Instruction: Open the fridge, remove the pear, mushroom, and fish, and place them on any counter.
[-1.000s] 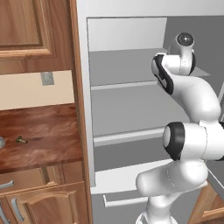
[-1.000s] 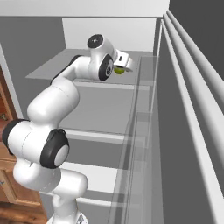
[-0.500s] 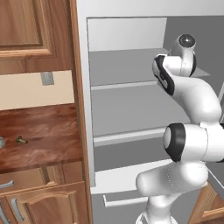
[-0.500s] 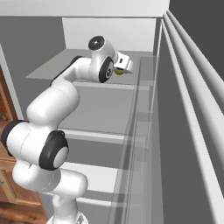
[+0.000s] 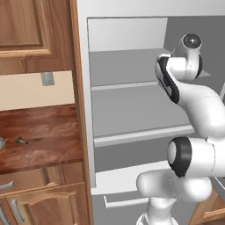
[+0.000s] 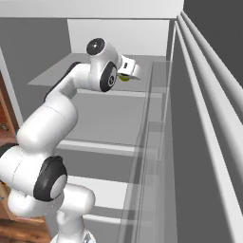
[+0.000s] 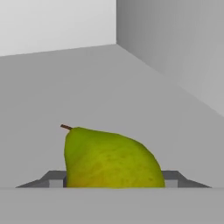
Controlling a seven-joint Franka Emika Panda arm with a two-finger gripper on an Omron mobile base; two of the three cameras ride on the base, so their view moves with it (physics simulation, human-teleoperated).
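Note:
The fridge (image 5: 132,30) stands open with grey-white shelves inside. On its upper shelf lies the yellow-green pear (image 7: 109,157), stem pointing left in the hand view. My gripper (image 7: 113,183) is shut on the pear, one dark fingertip (image 7: 54,180) against each side. From the right base view the gripper (image 6: 130,71) reaches over that shelf with the pear (image 6: 125,78) just showing under it. The brown mushroom (image 5: 20,140) lies on the dark wood counter (image 5: 48,127) left of the fridge. The grey fish (image 5: 1,143) is beside it at the picture's edge.
The open fridge door (image 6: 204,142) with its rails runs along my right side. A side wall and the back wall of the fridge (image 7: 175,48) close in behind the pear. Wooden cabinets (image 5: 30,30) hang above the counter, with more below it.
My fingers have come in from wide open onto the pear's sides. The arm has drawn back a little over the upper shelf, towards the fridge's front.

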